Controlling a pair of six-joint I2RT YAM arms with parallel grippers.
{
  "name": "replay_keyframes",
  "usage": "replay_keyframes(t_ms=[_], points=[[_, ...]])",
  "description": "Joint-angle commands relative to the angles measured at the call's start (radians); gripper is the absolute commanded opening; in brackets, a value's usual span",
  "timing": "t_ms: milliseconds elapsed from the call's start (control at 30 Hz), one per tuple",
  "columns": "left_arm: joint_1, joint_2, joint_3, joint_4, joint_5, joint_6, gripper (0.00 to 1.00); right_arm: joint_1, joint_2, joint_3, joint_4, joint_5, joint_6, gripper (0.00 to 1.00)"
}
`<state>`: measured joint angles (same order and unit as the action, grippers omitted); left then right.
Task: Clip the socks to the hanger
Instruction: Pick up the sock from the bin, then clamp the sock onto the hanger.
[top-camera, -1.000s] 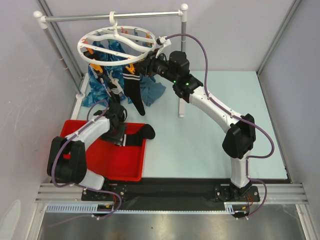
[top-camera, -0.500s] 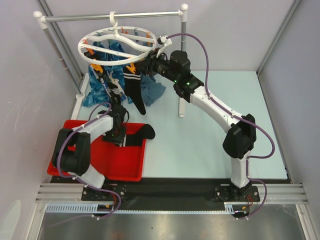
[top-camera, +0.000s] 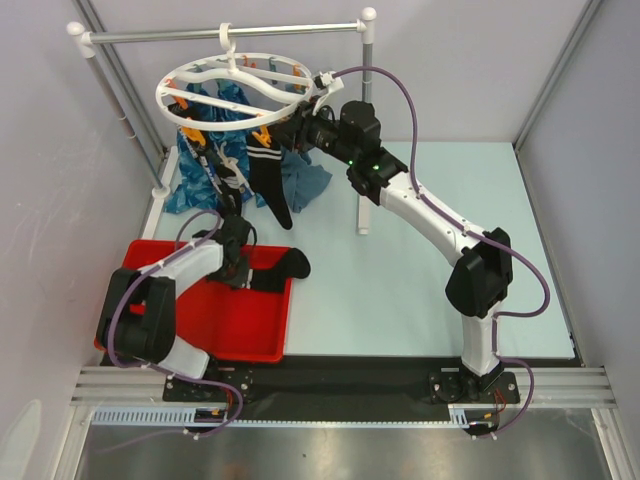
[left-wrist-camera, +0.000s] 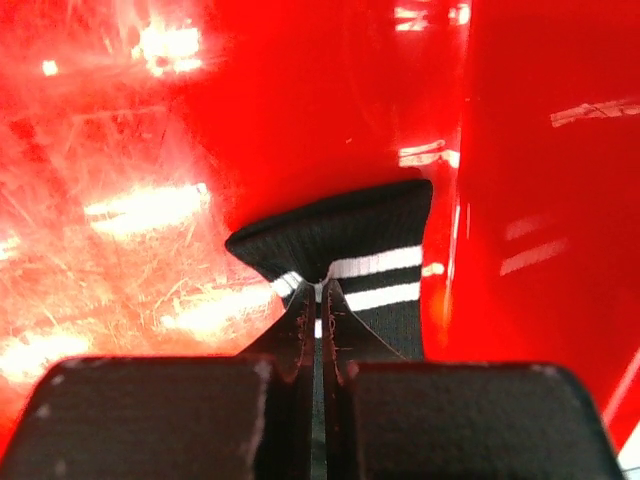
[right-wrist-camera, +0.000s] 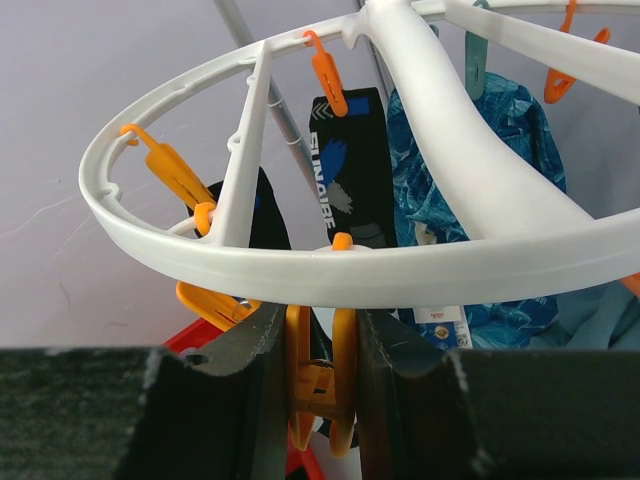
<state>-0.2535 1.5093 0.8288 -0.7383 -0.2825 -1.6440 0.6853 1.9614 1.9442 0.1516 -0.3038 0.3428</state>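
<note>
A black sock (top-camera: 282, 267) with white stripes lies over the far right edge of the red bin (top-camera: 240, 325). My left gripper (top-camera: 238, 268) is shut on its striped cuff (left-wrist-camera: 350, 235), and the thin fabric is pinched between the fingertips (left-wrist-camera: 300, 320). The white ring hanger (top-camera: 172, 103) hangs from the rail, and another black sock (top-camera: 268, 185) is clipped to it. My right gripper (top-camera: 292, 130) is at the ring's right rim (right-wrist-camera: 400, 270), shut on an orange clip (right-wrist-camera: 342, 400) and squeezing its two handles. A sock with white lettering (right-wrist-camera: 350, 160) hangs behind the ring.
A blue patterned cloth (top-camera: 195, 175) hangs under the ring's left side and shows again as blue cloth (right-wrist-camera: 500, 150) behind the rim. The grey rail stand (top-camera: 230, 33) spans the back, with a post (top-camera: 365, 150) near my right arm. Several more orange clips (right-wrist-camera: 165, 165) line the rim.
My left gripper has gone from open to shut on the sock's cuff in the bin, with the left elbow shifting. The right arm has held still on the clip.
</note>
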Motion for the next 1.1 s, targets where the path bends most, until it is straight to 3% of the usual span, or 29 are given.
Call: replay_keyframes(t_ms=[0, 133, 233, 300, 433, 500, 567, 700, 800, 1067], points=[[-0.009, -0.064, -0.028, 0.016, -0.082, 0.09, 0.0, 0.01, -0.055, 0.002, 0.019, -0.006, -0.011, 0.0], [-0.052, -0.201, 0.003, -0.01, -0.182, 0.219, 0.0, 0.01, -0.055, -0.001, 0.019, -0.008, -0.011, 0.0], [-0.085, -0.36, -0.025, 0.162, -0.172, 0.457, 0.0, 0.01, -0.056, 0.001, 0.019, -0.009, -0.011, 0.0], [-0.101, -0.476, -0.118, 0.299, -0.097, 0.666, 0.0, 0.01, -0.059, -0.004, 0.019, -0.009, -0.013, 0.0], [-0.104, -0.798, -0.264, 0.551, 0.051, 0.837, 0.0, 0.008, -0.064, -0.007, 0.019, -0.009, -0.014, 0.0], [-0.105, -0.84, -0.275, 0.611, 0.135, 0.91, 0.0, 0.008, -0.065, -0.002, 0.017, -0.011, -0.016, 0.0], [-0.105, -0.838, -0.222, 0.6, 0.181, 0.979, 0.0, 0.007, -0.062, 0.002, 0.014, -0.011, -0.016, 0.0], [-0.105, -0.782, -0.14, 0.682, 0.498, 1.098, 0.0, 0.005, -0.062, 0.013, 0.003, -0.014, -0.018, 0.0], [-0.105, -0.71, -0.042, 0.655, 0.604, 1.177, 0.0, 0.005, -0.064, 0.016, 0.003, -0.02, -0.013, 0.0], [-0.104, -0.497, 0.229, 0.583, 0.638, 1.342, 0.0, 0.005, -0.067, 0.028, 0.003, -0.031, 0.005, 0.0]])
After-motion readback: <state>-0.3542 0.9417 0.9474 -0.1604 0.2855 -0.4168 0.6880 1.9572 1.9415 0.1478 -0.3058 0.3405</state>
